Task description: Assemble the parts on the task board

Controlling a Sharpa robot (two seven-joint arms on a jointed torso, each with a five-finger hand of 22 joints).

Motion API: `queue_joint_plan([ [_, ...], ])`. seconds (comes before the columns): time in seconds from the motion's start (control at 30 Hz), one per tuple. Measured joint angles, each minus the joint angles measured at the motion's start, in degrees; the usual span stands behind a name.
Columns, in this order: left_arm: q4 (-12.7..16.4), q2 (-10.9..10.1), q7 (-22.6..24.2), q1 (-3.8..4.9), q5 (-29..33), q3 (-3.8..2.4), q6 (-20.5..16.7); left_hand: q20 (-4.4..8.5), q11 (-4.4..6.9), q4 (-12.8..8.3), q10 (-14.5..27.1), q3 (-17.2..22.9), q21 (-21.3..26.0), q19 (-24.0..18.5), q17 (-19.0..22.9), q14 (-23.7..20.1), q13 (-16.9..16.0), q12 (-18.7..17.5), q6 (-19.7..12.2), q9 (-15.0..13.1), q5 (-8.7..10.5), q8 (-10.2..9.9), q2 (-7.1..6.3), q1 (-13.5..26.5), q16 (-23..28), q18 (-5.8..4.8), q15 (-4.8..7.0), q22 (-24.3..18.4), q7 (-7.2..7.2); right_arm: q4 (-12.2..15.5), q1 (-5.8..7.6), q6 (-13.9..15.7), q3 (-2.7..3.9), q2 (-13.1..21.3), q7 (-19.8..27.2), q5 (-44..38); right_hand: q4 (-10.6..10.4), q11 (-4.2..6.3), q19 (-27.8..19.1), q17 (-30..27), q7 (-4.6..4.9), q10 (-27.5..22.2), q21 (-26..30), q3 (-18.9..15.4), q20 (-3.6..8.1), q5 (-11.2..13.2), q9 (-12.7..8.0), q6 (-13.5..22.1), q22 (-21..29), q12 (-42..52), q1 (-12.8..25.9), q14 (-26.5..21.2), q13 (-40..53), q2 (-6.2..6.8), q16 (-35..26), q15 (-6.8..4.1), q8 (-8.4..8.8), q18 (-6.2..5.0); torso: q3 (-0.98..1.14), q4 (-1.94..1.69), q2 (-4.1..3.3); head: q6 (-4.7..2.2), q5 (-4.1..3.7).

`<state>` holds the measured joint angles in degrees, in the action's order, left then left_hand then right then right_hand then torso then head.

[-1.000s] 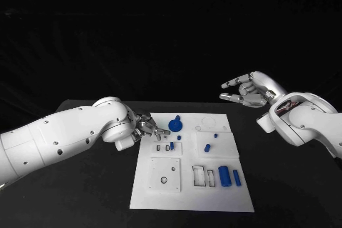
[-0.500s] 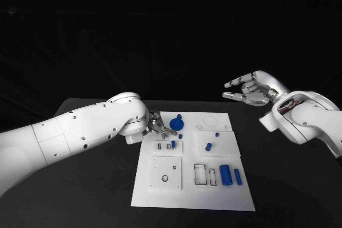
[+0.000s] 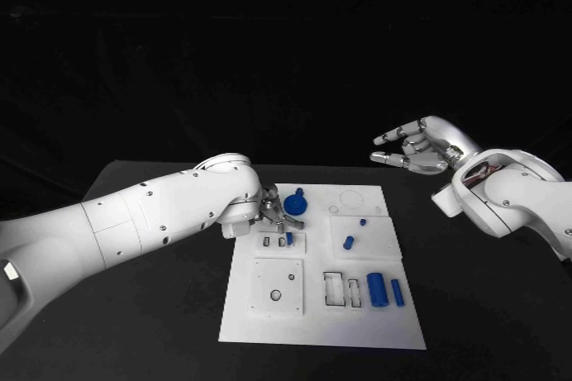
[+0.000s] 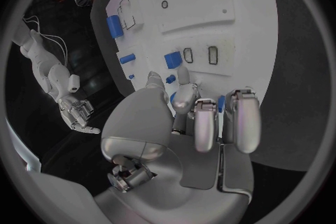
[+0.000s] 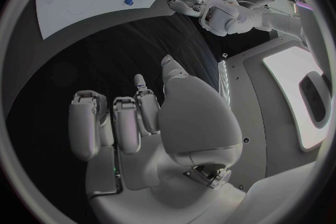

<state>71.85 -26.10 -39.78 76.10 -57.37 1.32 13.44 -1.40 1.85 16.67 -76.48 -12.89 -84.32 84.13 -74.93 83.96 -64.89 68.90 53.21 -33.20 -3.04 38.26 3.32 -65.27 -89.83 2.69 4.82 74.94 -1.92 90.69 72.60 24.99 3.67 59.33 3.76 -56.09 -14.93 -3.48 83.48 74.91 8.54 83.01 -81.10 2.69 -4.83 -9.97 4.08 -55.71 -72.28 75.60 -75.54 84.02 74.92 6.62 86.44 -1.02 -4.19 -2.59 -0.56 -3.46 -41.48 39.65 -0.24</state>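
The white task board lies mid-table. A blue gear sits at its far left, and a blue block stands beside two small slots. Two blue cylinders lie at the right, with two small pegs further back. My left hand hovers low over the board's far left part, just in front of the gear, fingers apart. A tiny blue peg shows between its thumb tip and a fingertip. My right hand hangs high off the board's far right corner, loosely curved and holding nothing.
The black table runs wide on both sides of the board. My left forearm lies across the table's left side. Raised white plates with cut-outs take up the board's near left.
My left arm has swung right and forward, bringing the hand from the board's left edge to just in front of the gear. The right hand has hardly moved.
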Motion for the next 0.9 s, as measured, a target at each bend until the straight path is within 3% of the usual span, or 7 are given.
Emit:
queue_joint_plan([
  [0.53,-1.02,1.08,-0.12,-0.12,-0.13,0.28,1.83,0.00,0.21,-0.13,-0.20,1.12,-0.22,0.00,0.01,0.00,-0.26,0.32,-0.41,-1.47,0.00,0.74,0.06,-2.04,0.00,0.00,0.00,-0.01,-0.01,-0.52,0.00,-0.68,-0.06,-0.65,-0.17,-0.01,-0.16,0.00,-0.20,0.00,0.00,0.00,0.21,-0.16,0.21,-0.22,-0.01,0.00,0.13,0.00,0.17,0.00,0.00,-0.17,-0.23,0.00,0.00,0.00,0.04,-0.05,0.00,0.44,-0.09],
  [0.9,-1.14,1.46,-0.15,-0.25,-0.16,0.35,3.18,0.00,0.21,-0.03,-0.20,4.36,-0.44,0.00,0.01,0.00,-0.25,0.32,-0.82,-2.62,0.00,0.90,-0.99,-3.11,0.00,0.01,-0.01,-0.01,-0.02,-0.91,-0.01,-1.01,-0.08,-0.86,-0.29,-0.02,-0.16,0.00,-0.20,0.02,0.00,0.00,0.21,-0.16,0.21,-0.80,-0.01,0.00,0.18,0.00,0.00,0.00,0.00,-0.45,-0.23,0.00,0.00,0.00,0.03,-0.01,0.00,0.55,-0.17],
])
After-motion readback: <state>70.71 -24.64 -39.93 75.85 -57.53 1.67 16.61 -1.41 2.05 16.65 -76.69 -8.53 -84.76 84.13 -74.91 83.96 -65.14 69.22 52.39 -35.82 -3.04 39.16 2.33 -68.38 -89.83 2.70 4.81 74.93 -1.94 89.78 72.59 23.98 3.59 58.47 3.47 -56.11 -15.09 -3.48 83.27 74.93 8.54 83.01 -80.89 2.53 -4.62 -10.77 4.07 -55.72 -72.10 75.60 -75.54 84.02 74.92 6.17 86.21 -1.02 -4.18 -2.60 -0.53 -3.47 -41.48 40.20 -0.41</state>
